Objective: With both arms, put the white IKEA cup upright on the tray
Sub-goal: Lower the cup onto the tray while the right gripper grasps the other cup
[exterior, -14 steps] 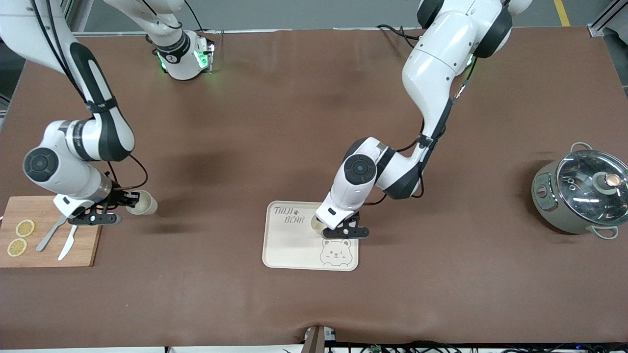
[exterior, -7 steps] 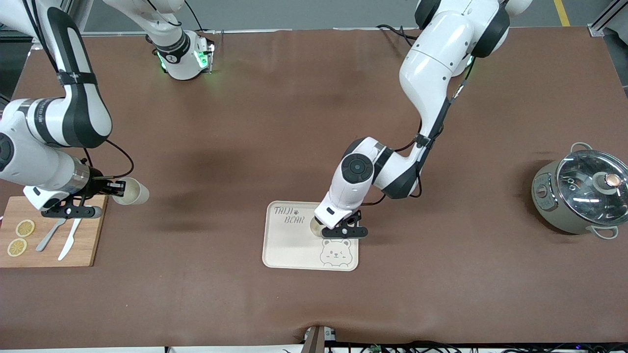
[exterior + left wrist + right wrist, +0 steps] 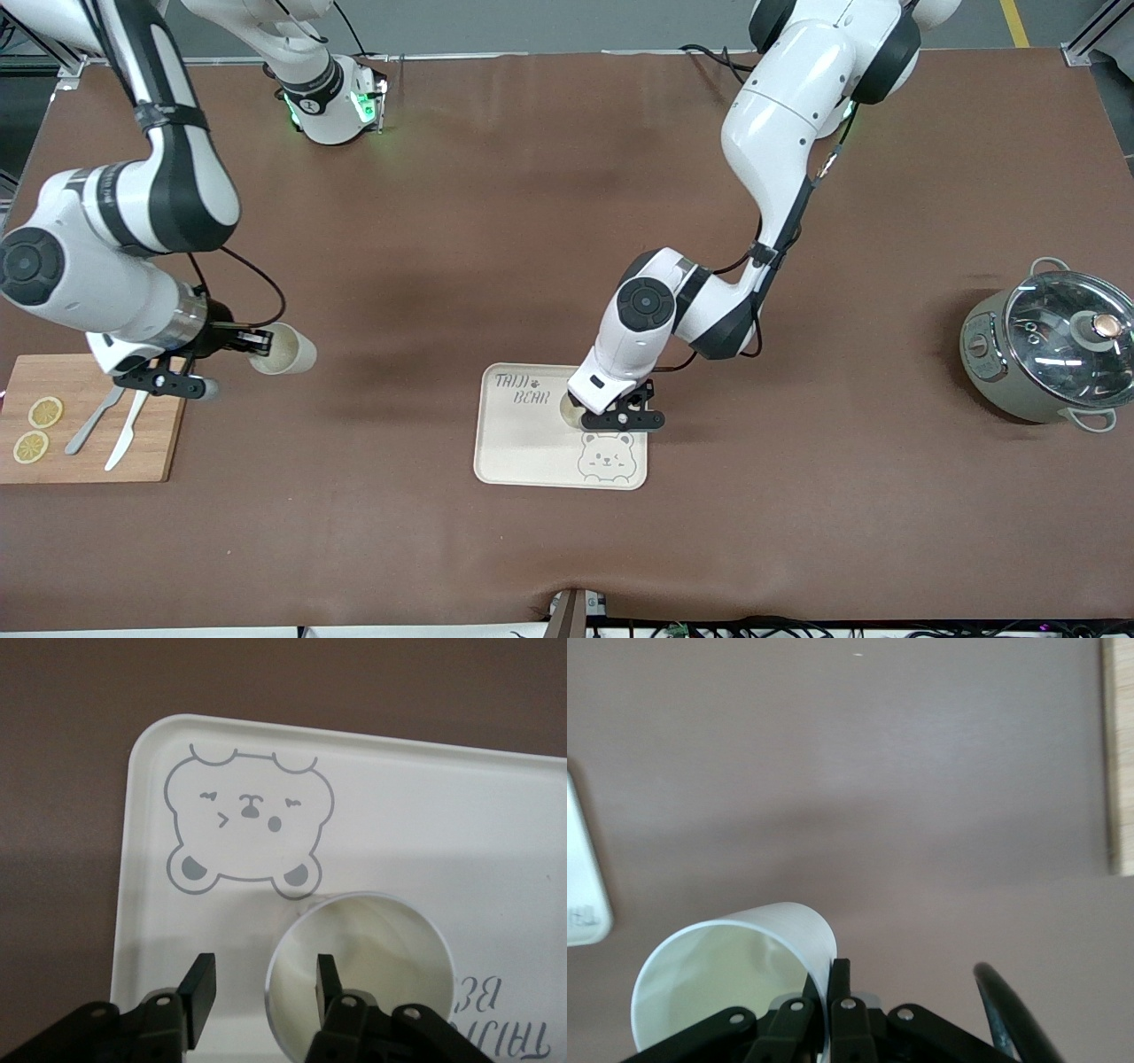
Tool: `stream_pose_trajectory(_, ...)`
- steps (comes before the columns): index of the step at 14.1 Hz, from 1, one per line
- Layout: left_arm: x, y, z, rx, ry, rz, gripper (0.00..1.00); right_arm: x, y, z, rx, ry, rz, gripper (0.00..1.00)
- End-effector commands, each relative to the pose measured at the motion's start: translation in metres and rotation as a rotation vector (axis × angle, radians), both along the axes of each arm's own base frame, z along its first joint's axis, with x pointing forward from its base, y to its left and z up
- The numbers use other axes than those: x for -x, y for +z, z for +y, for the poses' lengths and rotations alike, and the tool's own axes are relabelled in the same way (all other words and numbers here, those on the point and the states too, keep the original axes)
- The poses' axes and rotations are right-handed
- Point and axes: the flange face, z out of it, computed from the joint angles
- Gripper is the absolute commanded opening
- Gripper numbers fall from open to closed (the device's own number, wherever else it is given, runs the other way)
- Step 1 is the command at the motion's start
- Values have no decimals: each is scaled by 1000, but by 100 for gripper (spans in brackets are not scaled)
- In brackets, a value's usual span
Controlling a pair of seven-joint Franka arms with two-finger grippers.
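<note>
In the front view a cup [image 3: 571, 409] stands upright on the tray [image 3: 523, 443] under the left gripper [image 3: 620, 416], the left wrist view shows its fingers [image 3: 202, 983] parted astride the rim, and the right wrist view shows the right gripper [image 3: 824, 988] pinching a second cup [image 3: 735, 979] clear of the tray.

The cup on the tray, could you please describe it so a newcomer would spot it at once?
Find the cream tray with the bear drawing at mid-table. The white cup stands upright on it beside the bear, its rim between the left gripper's open fingers; the other cup hangs in the right gripper.
</note>
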Motion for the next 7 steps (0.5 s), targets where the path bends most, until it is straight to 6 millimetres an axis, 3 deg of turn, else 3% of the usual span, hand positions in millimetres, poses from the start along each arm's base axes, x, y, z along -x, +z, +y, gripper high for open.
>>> stream_pose_trajectory(1,-2,10,-2,-20,-6,-40,78,-3,10,23,-46,-94,0,0)
stream_pose_trajectory(5,-2,19,-2,-23,-5,-46,100,-5,17,34,-95,-121,-21,0)
stream_pose_trajectory(7,-1,27,-3,-21,-3,-45,100,-5,17,34,-95,-121,-21,0)
